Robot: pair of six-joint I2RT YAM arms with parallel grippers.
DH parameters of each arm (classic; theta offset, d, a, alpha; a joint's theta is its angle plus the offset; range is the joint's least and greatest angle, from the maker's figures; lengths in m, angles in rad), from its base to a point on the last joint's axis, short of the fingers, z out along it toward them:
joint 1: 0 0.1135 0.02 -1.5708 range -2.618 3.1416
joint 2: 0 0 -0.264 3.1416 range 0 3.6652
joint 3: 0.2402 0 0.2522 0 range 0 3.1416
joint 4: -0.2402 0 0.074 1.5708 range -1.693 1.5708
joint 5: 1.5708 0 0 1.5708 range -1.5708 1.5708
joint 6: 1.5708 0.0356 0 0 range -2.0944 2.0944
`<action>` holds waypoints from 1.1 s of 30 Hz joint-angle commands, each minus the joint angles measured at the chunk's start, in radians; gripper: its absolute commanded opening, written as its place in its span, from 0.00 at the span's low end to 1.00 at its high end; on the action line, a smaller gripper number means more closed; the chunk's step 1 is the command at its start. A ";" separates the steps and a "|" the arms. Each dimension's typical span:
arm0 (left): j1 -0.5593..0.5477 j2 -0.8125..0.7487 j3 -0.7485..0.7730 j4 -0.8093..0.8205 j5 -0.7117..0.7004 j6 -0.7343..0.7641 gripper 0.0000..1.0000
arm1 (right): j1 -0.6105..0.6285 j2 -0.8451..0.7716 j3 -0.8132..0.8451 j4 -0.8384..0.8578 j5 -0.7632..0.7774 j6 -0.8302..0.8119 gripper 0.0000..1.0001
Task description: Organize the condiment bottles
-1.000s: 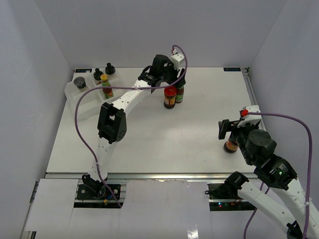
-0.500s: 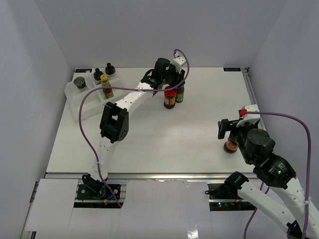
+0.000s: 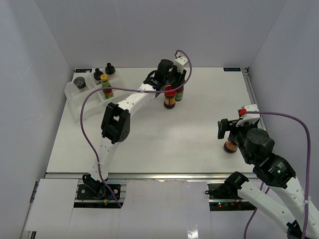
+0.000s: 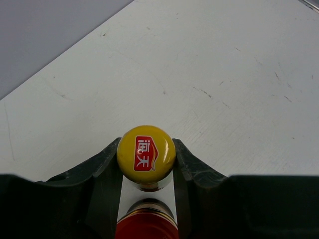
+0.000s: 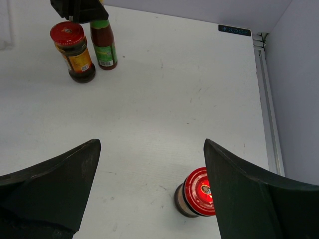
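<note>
The left gripper [image 4: 147,144] has advanced within the last second and now brackets the cap of the yellow-capped bottle [image 5: 103,47]; it has clamped the bottle. The bottle stands just beside a red-lidded jar [image 3: 170,97] on the worktop [image 3: 149,134], well apart from the tray [image 3: 75,104], so transfer remains. The right gripper [image 5: 152,144] hangs open.

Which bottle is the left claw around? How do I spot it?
On the white table, look at the far middle, under the left claw. Two containers stand together there. It's the slim yellow-capped bottle, not the squat red-lidded jar beside it.
</note>
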 commanded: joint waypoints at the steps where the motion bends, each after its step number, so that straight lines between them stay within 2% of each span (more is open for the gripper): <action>1: 0.003 -0.122 0.018 0.091 -0.124 -0.005 0.00 | 0.006 0.003 0.031 0.040 0.009 -0.016 0.90; 9: 0.007 -0.183 -0.006 0.097 -0.286 0.010 0.00 | 0.006 -0.006 0.036 0.035 -0.002 -0.013 0.90; 23: 0.088 -0.266 0.029 0.002 -0.459 0.005 0.00 | 0.005 -0.033 0.039 0.031 -0.021 -0.009 0.90; 33: 0.241 -0.446 -0.190 0.051 -0.464 -0.052 0.00 | 0.006 -0.047 0.027 0.041 -0.032 -0.007 0.90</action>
